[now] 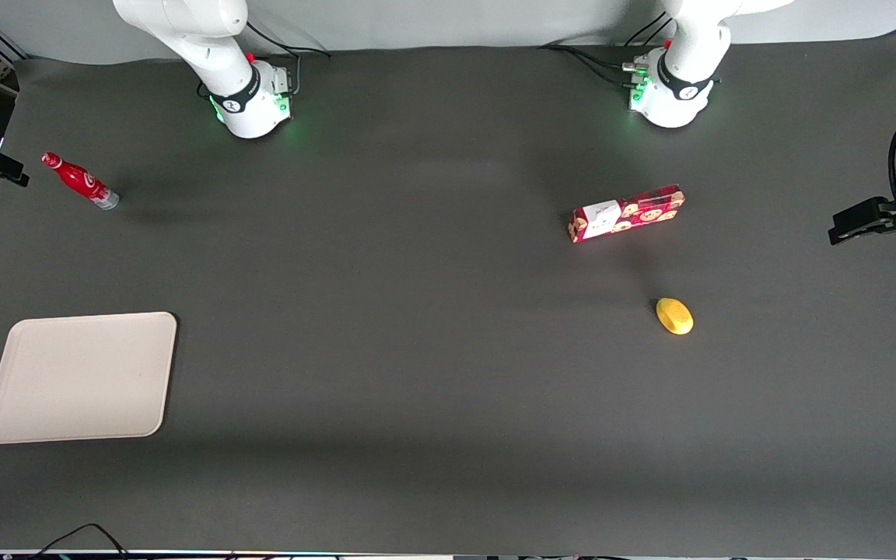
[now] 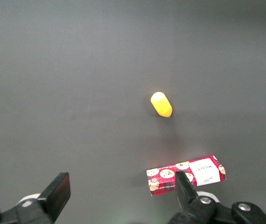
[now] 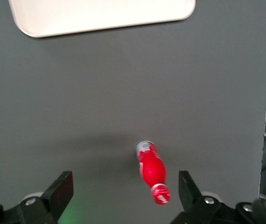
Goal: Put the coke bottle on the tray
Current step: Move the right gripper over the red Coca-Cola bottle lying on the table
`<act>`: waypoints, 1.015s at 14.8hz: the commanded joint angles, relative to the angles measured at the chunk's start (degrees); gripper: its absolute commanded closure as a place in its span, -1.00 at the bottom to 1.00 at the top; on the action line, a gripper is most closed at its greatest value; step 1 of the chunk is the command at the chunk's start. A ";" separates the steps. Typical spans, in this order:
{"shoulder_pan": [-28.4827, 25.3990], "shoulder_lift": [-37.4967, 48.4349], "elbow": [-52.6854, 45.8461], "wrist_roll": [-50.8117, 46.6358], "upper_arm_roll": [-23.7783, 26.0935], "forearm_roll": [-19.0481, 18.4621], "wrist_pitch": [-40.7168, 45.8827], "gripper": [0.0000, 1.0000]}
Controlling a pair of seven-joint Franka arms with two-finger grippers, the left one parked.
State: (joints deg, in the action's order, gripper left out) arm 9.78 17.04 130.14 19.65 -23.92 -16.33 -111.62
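Surface: dark grey mat (image 1: 432,350) covers the whole table; I see white arm bases at the edge farthest from the front camera.

Bottle: the bottle (image 1: 78,181) lies on the mat toward the working arm's end of the table, farther from the front camera than the tray. In the right wrist view I look down on the bottle (image 3: 152,171), red cap toward the bottom of the picture, on its side and touching nothing else.

Tray: the tray (image 1: 81,378) lies flat on the mat, nearer the front camera than the bottle and well apart from it. Only part of it (image 3: 100,21) shows in the right wrist view.

Gripper: my gripper (image 3: 126,198) hangs above the bottle with its fingers (image 3: 60,191) spread wide, gripping nothing.

Box: a red cookie box (image 1: 626,212) lies toward the parked arm's end.

Lemon: a yellow lemon-like thing (image 1: 674,316) sits near the box, nearer the front camera.
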 commanded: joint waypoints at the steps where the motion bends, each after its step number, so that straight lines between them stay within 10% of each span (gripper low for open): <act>1: -0.82 4.58 9.50 5.30 -8.75 -3.70 -8.94 -1.00; 15: -0.73 4.32 18.74 5.48 -19.76 -11.62 -19.76 -1.00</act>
State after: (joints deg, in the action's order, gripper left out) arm 9.59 19.56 146.21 24.78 -41.13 -25.40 -127.91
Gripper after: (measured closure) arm 0.000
